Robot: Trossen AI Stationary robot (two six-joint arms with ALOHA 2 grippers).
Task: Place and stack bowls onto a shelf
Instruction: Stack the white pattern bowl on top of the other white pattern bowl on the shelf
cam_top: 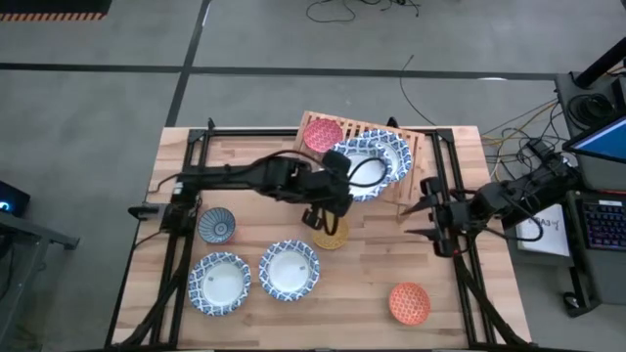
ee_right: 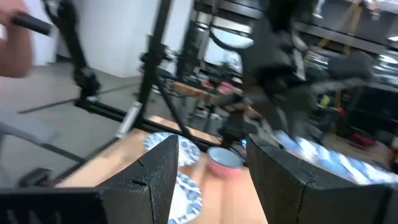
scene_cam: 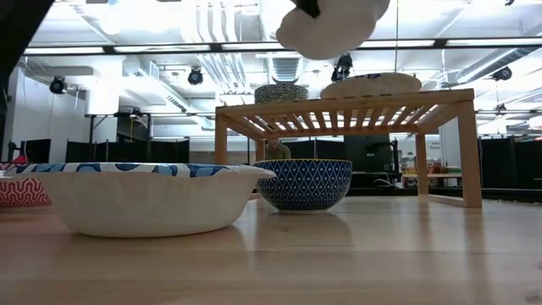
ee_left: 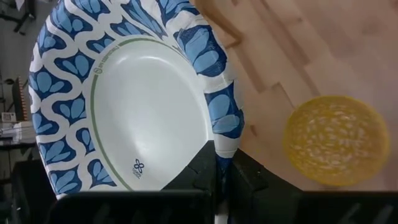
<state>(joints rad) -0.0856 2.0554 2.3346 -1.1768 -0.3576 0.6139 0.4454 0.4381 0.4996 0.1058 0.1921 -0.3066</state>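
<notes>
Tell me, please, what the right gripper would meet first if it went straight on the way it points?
Probably the left arm: the open right gripper points across the table toward it, with bare tabletop between, though height is unclear.

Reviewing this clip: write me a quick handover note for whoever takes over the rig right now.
Left gripper: shut on the rim of a wide bowl, carried over the shelf.
Right gripper: open, empty, waiting at the table's right side.
Done: pink bowl on the shelf.
Left on the table: two wide bowls, small blue bowl, yellow bowl, orange bowl.
Next, probably: set the held bowl down, then fetch the rest.
</notes>
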